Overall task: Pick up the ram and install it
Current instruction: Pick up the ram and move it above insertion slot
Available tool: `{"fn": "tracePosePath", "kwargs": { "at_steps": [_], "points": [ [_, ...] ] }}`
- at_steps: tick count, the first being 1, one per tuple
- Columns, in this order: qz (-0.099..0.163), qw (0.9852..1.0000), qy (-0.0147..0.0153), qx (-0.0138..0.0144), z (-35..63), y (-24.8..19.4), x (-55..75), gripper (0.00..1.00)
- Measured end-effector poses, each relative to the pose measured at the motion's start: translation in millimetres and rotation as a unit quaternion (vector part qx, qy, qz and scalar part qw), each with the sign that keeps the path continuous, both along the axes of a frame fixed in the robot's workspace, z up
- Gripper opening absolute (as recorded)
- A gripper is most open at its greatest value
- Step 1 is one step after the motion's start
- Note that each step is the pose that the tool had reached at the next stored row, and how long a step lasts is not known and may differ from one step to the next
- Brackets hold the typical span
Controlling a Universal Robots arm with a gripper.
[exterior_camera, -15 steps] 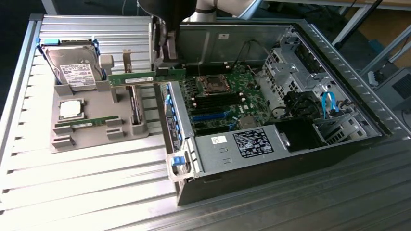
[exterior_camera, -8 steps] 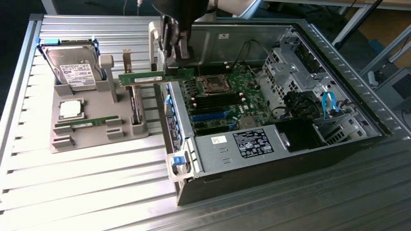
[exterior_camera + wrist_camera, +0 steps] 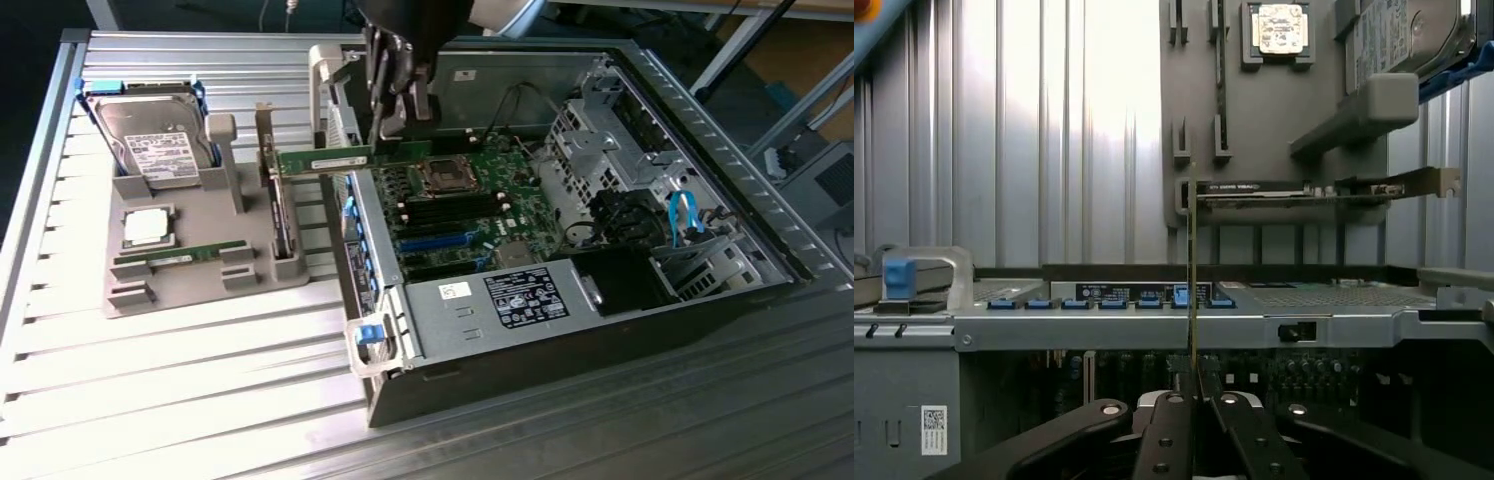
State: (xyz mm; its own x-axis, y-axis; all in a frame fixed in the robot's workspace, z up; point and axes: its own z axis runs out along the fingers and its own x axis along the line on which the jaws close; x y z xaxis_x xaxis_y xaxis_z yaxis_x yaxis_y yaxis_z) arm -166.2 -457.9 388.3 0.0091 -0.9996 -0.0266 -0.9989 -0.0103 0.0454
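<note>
Gripper (image 3: 403, 135) fingers are clamped on the ram (image 3: 334, 160), a thin green stick carried level and on edge, crossing above the wall of the open case (image 3: 400, 340) on the exterior view's left, with one end over the motherboard (image 3: 461, 205). Past that wall, on the ribbed table (image 3: 160, 380), a grey tray (image 3: 187, 290) carries a second green stick (image 3: 174, 256), a silver processor (image 3: 147, 225), an upright dark card (image 3: 276, 215) and a hard drive (image 3: 154, 140).
</note>
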Motion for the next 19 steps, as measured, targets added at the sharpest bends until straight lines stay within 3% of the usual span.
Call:
{"fn": "tracePosePath", "kwargs": {
  "at_steps": [19],
  "points": [
    [0.0,1.0,0.0,0.0,0.0,0.0,49.9,0.13]
  ]
}}
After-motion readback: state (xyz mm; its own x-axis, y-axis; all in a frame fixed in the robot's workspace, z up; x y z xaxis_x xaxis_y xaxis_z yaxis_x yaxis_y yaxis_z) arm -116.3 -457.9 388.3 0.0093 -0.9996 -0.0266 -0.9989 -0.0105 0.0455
